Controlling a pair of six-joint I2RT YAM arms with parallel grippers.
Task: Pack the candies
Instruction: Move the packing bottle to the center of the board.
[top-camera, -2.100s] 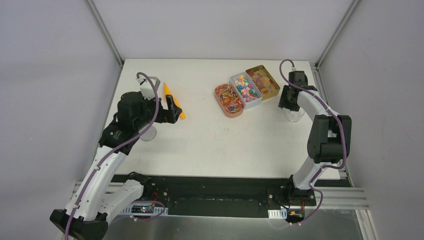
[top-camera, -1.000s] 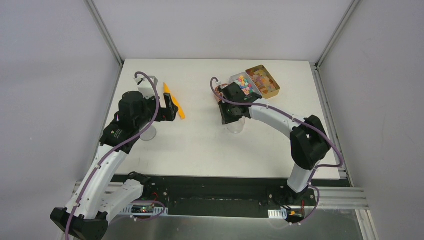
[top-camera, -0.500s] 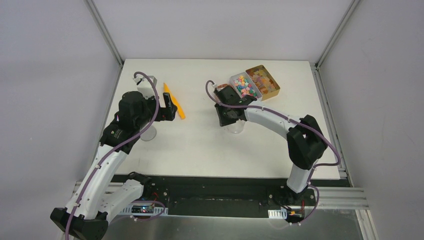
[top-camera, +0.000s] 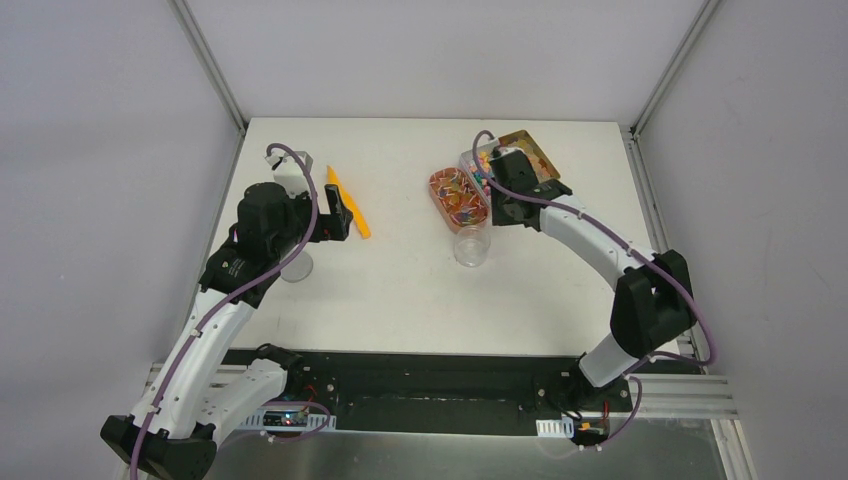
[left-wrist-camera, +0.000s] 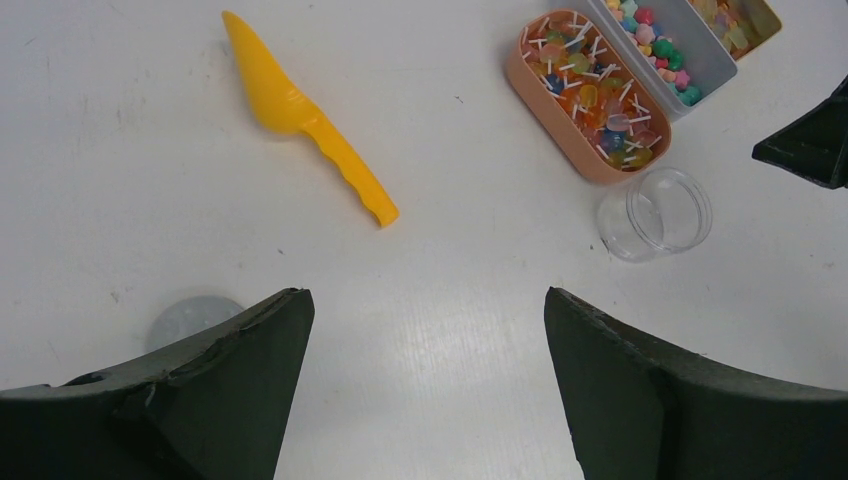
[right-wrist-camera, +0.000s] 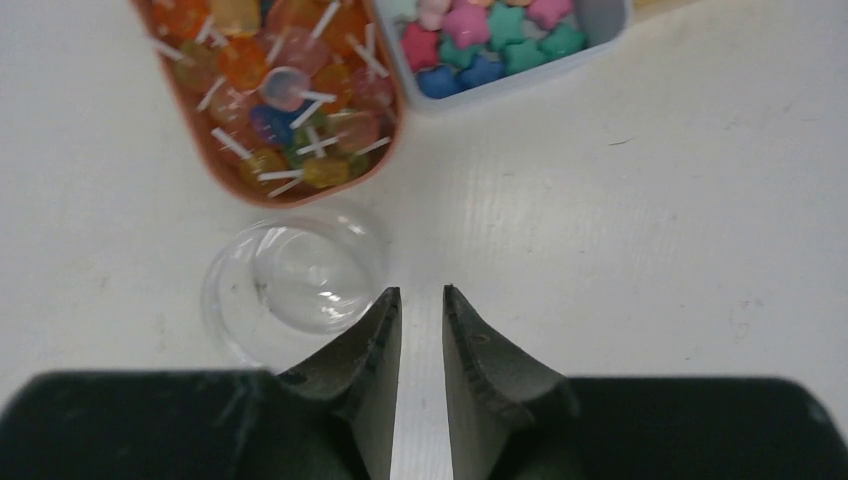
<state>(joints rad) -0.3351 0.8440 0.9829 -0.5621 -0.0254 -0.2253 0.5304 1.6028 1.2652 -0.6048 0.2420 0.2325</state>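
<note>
Showed right hand (right-wrist-camera: 421, 300) narrowed to a slit, gripping nothing, just beside an open clear jar (right-wrist-camera: 290, 285) on the counter (right-wrist-camera: 650, 200). Located lollipop tray (right-wrist-camera: 265, 100) just past the jar, and candies (right-wrist-camera: 480, 40) in grey tin (right-wrist-camera: 520, 88) alongside that tray. Showed left hand (left-wrist-camera: 425, 300) spread wide, empty, above the counter, scoop (left-wrist-camera: 300, 110) lying ahead.

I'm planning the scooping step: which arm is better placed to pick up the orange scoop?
Left. The left end effector, open, hovers near the orange scoop; the right end effector is far across, beside the clear jar.
</note>
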